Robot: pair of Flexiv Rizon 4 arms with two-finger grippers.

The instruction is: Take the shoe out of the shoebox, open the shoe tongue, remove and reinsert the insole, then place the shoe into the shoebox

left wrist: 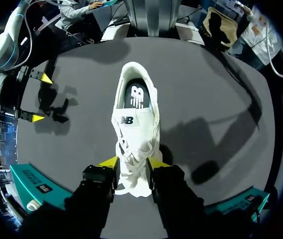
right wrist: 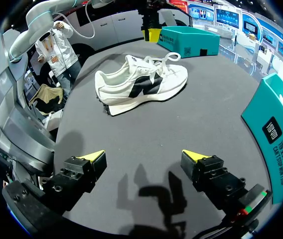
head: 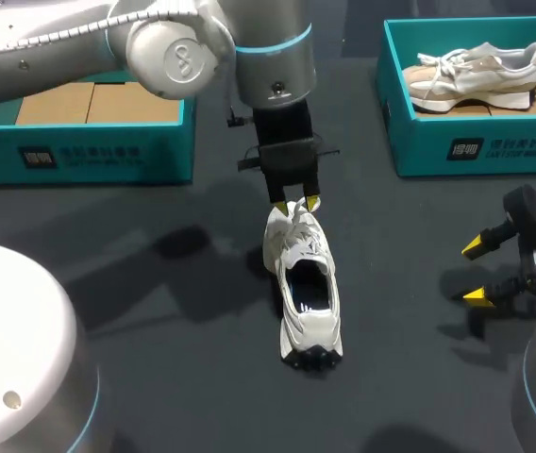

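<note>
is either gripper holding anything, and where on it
The left gripper is empty, above the white shoe's laced toe end; the right gripper is open and empty.

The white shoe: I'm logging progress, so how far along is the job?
Done: the white shoe is out of the shoebox, lying on the table. In hand: the left claw is above its laced toe end, holding nothing. Left: the insole sits inside, so removal, reinsertion and boxing remain. The right claw is open, apart from the shoe.
</note>
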